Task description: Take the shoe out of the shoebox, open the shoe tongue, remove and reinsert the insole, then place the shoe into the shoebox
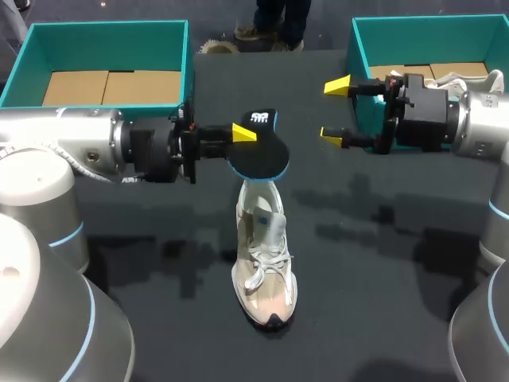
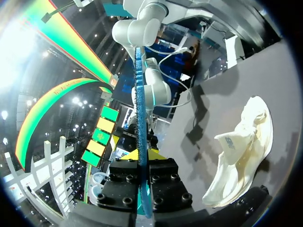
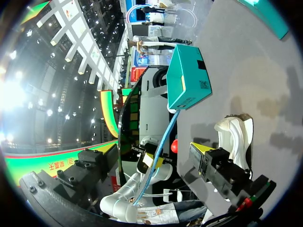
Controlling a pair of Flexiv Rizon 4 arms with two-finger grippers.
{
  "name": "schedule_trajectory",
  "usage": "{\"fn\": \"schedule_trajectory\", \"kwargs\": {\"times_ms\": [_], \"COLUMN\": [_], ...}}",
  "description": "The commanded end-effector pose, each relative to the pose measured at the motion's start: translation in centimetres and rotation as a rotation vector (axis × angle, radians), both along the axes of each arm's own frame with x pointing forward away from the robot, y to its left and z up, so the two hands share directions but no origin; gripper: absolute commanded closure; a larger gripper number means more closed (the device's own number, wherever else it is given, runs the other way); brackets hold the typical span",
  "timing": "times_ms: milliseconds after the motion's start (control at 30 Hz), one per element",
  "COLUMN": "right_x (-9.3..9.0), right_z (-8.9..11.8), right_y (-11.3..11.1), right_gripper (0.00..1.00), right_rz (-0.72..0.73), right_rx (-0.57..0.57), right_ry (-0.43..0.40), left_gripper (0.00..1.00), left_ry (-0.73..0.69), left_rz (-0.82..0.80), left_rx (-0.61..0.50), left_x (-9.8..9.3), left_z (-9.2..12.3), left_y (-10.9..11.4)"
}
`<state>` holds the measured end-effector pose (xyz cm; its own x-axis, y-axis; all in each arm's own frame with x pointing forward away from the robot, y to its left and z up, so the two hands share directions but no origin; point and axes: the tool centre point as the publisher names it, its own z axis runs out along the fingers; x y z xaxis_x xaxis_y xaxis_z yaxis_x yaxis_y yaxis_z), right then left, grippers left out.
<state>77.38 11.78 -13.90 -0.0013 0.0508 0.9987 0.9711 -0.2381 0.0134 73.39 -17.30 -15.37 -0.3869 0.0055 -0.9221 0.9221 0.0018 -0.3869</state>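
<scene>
The left gripper's [image 1: 245, 137] fingers are closed on the dark, blue-edged insole [image 1: 258, 155], pinching its flat faces and holding it off the table at the shoe's [image 1: 264, 263] heel end. The right gripper's [image 1: 334, 111] fingers are spread wide and hold nothing, off to the right of the shoe's heel and apart from the insole. The beige laced shoe rests on the dark table [image 1: 159, 263], its toe pointing away from the two teal shoeboxes [image 1: 107, 40], with bare table around it.
</scene>
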Motion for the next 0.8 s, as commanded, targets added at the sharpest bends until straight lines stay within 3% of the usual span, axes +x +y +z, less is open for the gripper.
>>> {"fn": "schedule_trajectory", "kwargs": {"times_ms": [33,233,633,800], "right_x": [-1.3,-1.8,-1.8,-1.8], "right_z": [0.2,0.2,0.2,0.2], "right_y": [-0.8,-1.2,-1.2,-1.2], "right_gripper": [0.00,0.00,0.00,0.00], "right_rz": [0.008,0.042,0.042,0.042], "right_rx": [-0.018,-0.029,-0.029,-0.029], "right_ry": [-0.001,0.004,0.004,0.004], "left_gripper": [1.00,1.00,1.00,1.00], "left_ry": [0.042,0.168,0.168,0.594], "left_rz": [0.018,0.008,0.008,-0.008], "left_rx": [-0.002,-0.037,-0.037,-0.085], "left_x": [-1.5,-2.0,-2.0,-1.6], "left_z": [0.4,1.2,1.2,1.5], "left_y": [1.5,1.7,1.7,0.8]}}
